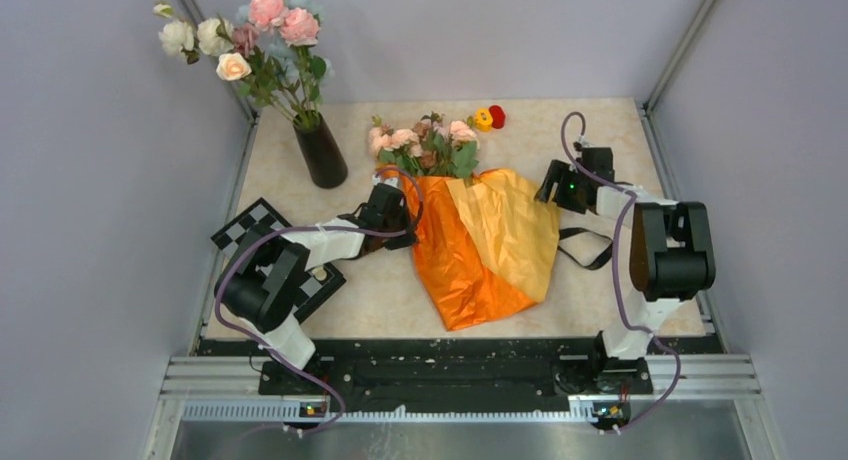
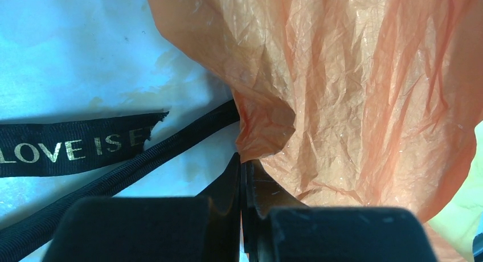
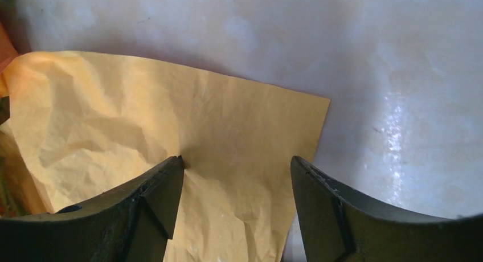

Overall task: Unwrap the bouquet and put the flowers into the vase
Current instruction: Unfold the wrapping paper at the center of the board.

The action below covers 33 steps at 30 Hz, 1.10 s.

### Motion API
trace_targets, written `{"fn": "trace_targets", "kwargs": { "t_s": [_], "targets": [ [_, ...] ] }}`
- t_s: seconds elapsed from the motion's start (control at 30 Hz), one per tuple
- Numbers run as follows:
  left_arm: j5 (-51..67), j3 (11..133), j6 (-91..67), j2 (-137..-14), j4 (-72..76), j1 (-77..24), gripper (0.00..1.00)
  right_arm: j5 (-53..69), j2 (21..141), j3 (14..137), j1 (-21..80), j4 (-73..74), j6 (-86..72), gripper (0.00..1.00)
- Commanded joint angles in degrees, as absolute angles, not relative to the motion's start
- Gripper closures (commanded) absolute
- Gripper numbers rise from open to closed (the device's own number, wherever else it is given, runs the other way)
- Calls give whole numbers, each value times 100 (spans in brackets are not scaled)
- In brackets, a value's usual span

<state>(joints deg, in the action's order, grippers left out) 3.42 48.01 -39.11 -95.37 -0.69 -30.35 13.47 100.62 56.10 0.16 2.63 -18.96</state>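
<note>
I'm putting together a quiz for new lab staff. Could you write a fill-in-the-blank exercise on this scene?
1. The left gripper is shut on a fold of the ____ paper.
2. The right gripper hovers open over a ____ sheet.
3. The ribbon with gold lettering is ____.
4. In the top view, the vase stands ____ of the bouquet's flowers.
Missing words: orange; yellow; black; left.

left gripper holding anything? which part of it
The left gripper pinches the orange paper by a crumpled fold at its edge; the open right gripper holds nothing.
</note>
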Motion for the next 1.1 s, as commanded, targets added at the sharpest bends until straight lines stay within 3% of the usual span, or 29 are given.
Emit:
{"fn": "trace_targets", "kwargs": {
  "t_s": [0.0, 0.33, 0.47, 1.07],
  "targets": [
    [356, 4945, -3932, -9437, -136, -3005, 100, 501, 10309, 6096, 374, 564, -1713, 33],
    [325, 4831, -3942, -9431, -117, -2997, 100, -581, 10543, 6293, 503, 965, -1876, 71],
    [295, 4735, -3949, -9407, -102, -2989, 100, -700, 10528, 6296, 487, 1016, -1910, 100],
    [193, 4431, -4077, -9272, -44, -2978, 100, -586, 10142, 5758, 33, 952, -2174, 100]
  ]
}}
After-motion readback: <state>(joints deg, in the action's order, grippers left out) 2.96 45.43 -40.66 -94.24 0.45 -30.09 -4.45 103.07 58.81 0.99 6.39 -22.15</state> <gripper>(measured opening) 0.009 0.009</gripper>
